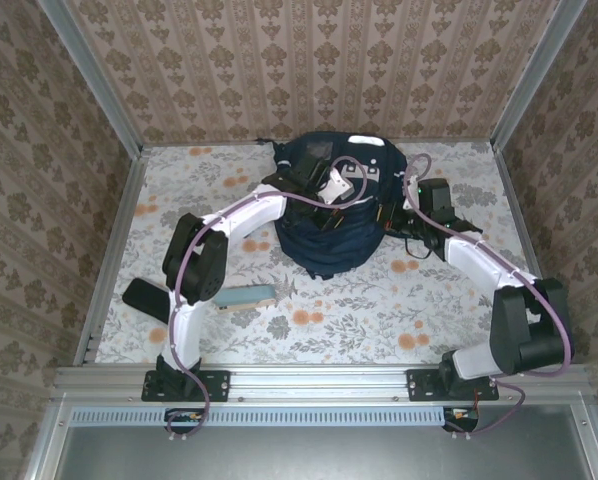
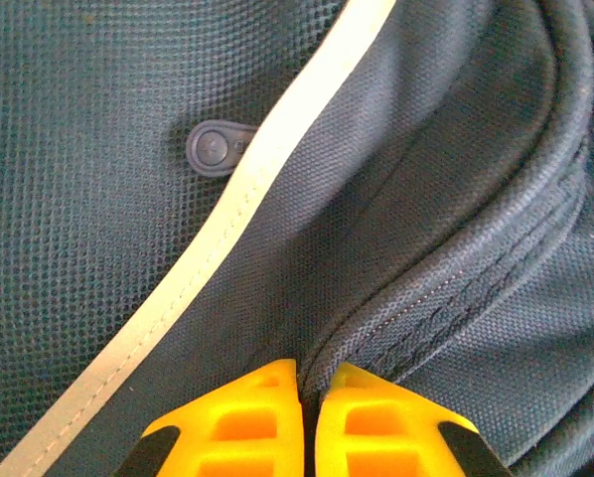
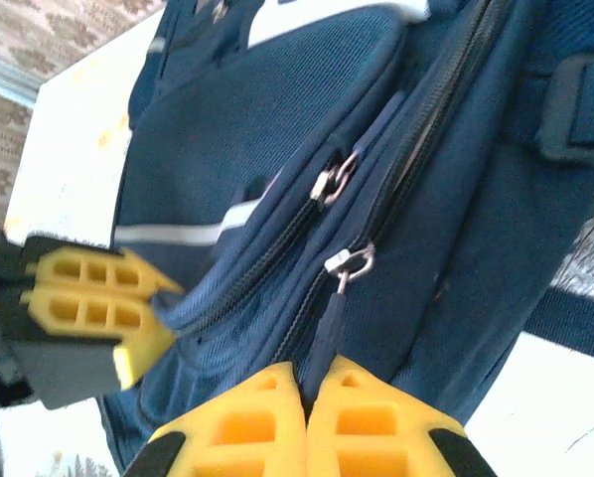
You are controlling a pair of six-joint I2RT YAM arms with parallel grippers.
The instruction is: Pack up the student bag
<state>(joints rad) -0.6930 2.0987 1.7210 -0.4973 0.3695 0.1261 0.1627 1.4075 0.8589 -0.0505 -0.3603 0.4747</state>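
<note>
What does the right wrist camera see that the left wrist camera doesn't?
Right wrist camera: two zippers with metal sliders, the right arm's jaws shut on the lower slider's pull tab, a dark strap, the pale table, and the left arm's jaws pinching the bag from the side.
Left wrist camera: a small oval rubber tab and a stitched seam running into the closed jaws.
Both: navy fabric of the student bag, a white stripe, and yellow jaws, shut.
</note>
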